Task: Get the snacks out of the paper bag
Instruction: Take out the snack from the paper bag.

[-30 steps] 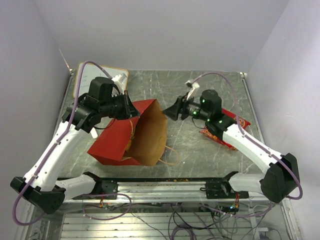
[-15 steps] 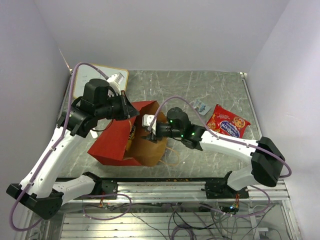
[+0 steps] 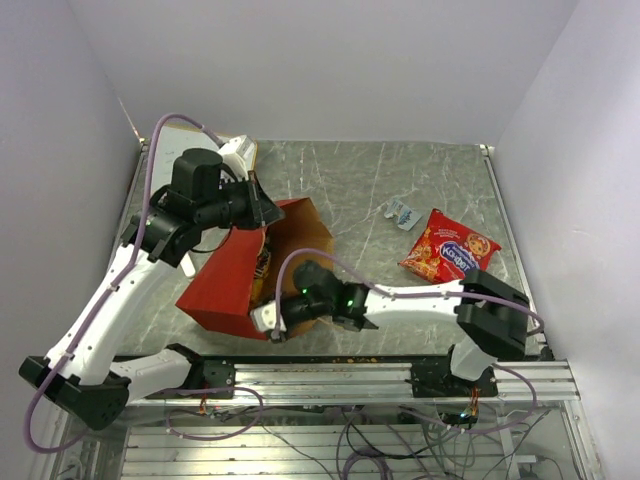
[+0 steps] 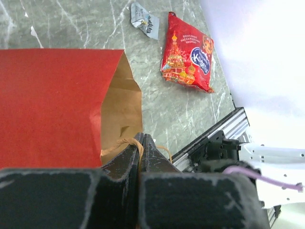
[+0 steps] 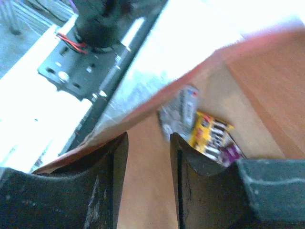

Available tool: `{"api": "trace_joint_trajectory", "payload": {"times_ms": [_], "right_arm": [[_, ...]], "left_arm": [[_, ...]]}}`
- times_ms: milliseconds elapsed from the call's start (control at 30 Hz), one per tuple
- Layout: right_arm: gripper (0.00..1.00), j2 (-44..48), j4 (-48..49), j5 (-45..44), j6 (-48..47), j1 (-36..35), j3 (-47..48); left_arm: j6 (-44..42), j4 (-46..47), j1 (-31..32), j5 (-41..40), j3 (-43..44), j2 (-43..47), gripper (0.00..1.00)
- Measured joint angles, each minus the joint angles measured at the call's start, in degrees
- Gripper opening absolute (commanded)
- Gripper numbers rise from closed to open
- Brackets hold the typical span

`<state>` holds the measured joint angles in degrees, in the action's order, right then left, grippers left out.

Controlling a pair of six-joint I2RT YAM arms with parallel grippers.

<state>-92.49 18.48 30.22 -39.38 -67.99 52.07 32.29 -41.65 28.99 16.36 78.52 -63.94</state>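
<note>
Snacks (image 5: 209, 136) in the paper bag (image 3: 225, 285) — probably light, crinkly, slippery.
We would pinch a wrapper edge; right gripper (image 5: 148, 138) half-open, empty — left gripper (image 4: 141, 143) clamps the handle (image 4: 116, 144).

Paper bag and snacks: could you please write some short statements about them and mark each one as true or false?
1. The red snack bag lies on the table, outside the paper bag. True.
2. The left end effector is open and holds nothing. False: it is shut on the bag's tan handle.
3. The right end effector is inside the paper bag's mouth, its jaws apart. True.
4. The paper bag is empty. False: a yellow-purple packet and a silvery wrapper lie inside.
5. The grey-white wrapper lies on top of the red snack bag. False: it lies beside it on the table, apart.
</note>
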Motion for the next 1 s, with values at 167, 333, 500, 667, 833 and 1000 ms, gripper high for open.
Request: {"api": "trace_joint_trajectory", "payload": {"times_ms": [167, 333, 500, 667, 833, 1000], "right_arm": [[0.40, -5.2, 10.1, 0.4, 5.9, -4.9, -0.1], [0.43, -8.7, 20.5, -3.7, 11.1, -4.8, 0.2], [0.46, -11.5, 24.1, -7.6, 11.2, -3.9, 1.7], [0.51, -8.2, 21.1, -6.3, 6.0, 2.4, 0.5], [0.57, -3.4, 11.2, -3.2, -4.1, 10.5, 1.5], [0.61, -4.1, 3.8, -2.3, -11.4, 10.9, 3.8]], "left_arm": [[-2.2, 0.9, 0.0, 0.8, 3.0, -3.5, 0.07], [-7.1, -0.4, 0.0, 1.7, 7.0, -7.7, 0.07], [-11.5, -4.2, 0.0, 1.8, 7.6, -7.3, 0.07], [-10.1, -4.0, 0.0, 2.3, 1.3, 0.7, 0.07], [-5.9, -2.6, 0.0, 3.1, -4.7, 7.3, 0.07], [-4.0, -1.9, 0.0, 3.3, -5.0, 6.2, 0.07]]}}
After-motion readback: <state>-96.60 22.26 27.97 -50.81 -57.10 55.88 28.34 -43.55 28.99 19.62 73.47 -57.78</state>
